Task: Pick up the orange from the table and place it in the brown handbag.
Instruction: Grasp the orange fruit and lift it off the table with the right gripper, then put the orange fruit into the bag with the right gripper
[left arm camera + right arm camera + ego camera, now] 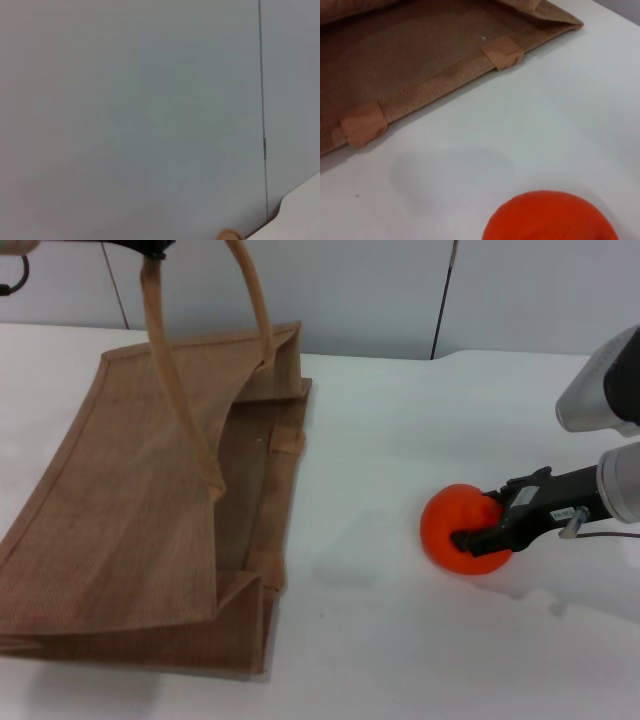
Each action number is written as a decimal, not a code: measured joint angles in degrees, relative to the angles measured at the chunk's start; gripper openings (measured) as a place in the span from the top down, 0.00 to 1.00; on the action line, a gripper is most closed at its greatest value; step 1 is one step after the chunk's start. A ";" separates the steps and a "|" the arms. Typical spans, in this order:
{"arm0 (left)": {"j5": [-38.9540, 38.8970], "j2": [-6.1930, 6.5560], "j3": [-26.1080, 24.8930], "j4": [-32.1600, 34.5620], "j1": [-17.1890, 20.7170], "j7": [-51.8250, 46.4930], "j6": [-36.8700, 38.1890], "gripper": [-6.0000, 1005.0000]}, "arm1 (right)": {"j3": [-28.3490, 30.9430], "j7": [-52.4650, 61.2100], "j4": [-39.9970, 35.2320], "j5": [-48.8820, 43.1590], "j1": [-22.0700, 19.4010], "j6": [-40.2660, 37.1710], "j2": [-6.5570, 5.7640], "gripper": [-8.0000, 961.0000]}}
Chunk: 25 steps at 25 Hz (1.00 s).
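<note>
The right gripper [478, 523] is at the orange [455, 527], which rests on the white table [400, 440] well to the right of the brown handbag [120, 510]. The left gripper [150, 248] holds one bag handle [165, 360] up at the top edge; it is clenched.

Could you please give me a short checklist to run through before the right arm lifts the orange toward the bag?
1. Right gripper at the orange: ok; its fingers sit against the fruit's right side.
2. Grip firm enough to lift: cannot tell; only the near finger shows clearly and the orange rests on the table.
3. Bag mouth open: ok; the left gripper at the top edge holds the handle of the brown handbag up, and the opening faces the orange.
4. Path from orange to bag: ok; only bare table lies between them.
5. Near rim of the bag: not ok for sliding; it lies flat on the table, so the orange probably needs lifting over it.
</note>
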 joint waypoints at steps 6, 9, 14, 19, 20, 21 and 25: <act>-0.63 0.01 0.35 0.05 -0.68 0.62 -0.17 0.87 | 0.37 0.16 -1.28 0.03 0.68 0.08 -0.04 0.23; -1.32 0.05 0.33 0.09 -0.75 0.90 -0.19 0.87 | 0.42 0.02 -0.85 0.34 0.72 0.06 -0.02 0.31; -1.52 0.04 0.30 0.40 -1.68 1.49 -0.23 0.87 | 0.05 -0.10 1.46 3.06 0.75 0.14 0.27 0.40; -2.03 0.02 0.55 0.78 -2.70 1.50 -0.20 0.87 | -0.29 -2.79 2.76 10.63 1.33 1.89 0.23 0.45; -2.18 0.00 0.55 0.83 -2.81 1.51 -0.18 0.87 | -0.43 -3.58 2.80 12.10 1.54 2.08 0.27 0.46; -2.35 -0.02 0.56 0.92 -2.87 1.52 -0.14 0.87 | -0.69 -4.29 2.80 13.27 1.81 2.12 0.29 0.46; -3.86 -0.06 0.58 1.47 -3.01 1.95 -0.07 0.87 | -1.64 -5.33 2.38 15.18 2.94 1.78 0.32 0.49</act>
